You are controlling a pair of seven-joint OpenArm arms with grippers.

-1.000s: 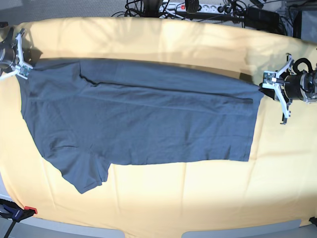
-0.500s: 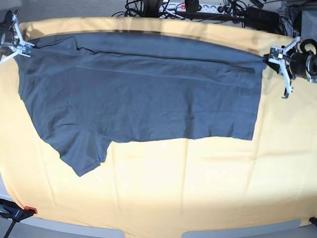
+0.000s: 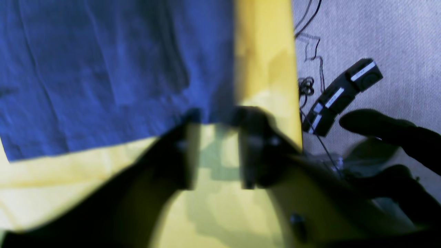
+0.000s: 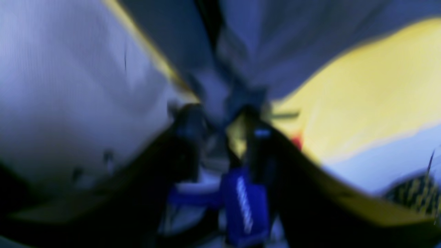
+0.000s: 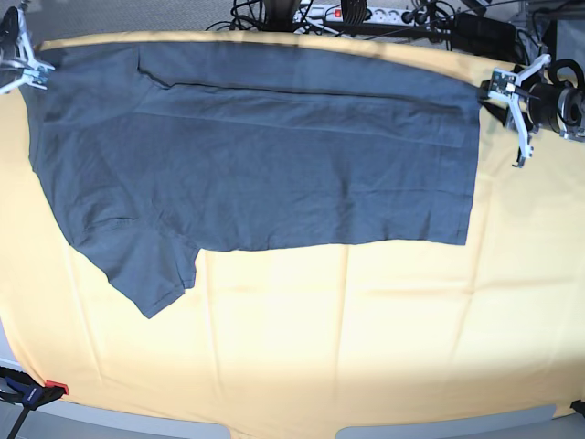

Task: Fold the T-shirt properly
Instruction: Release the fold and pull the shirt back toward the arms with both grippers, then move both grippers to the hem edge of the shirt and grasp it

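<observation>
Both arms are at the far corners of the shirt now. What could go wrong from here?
1. The T-shirt lies right at the yellow cloth's far edge; more pulling could drag it off.
2. The left gripper looks open beside the hem corner, so a regrasp may miss.
3. One sleeve sticks out, unfolded.

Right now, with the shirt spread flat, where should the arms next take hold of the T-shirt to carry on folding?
Probably the near long edge of the T-shirt: one grip at the hem corner on the left gripper's side, one by the lower sleeve on the right gripper's side. Come from the near side, low over the yellow cloth; those edges lie flat and free.
</observation>
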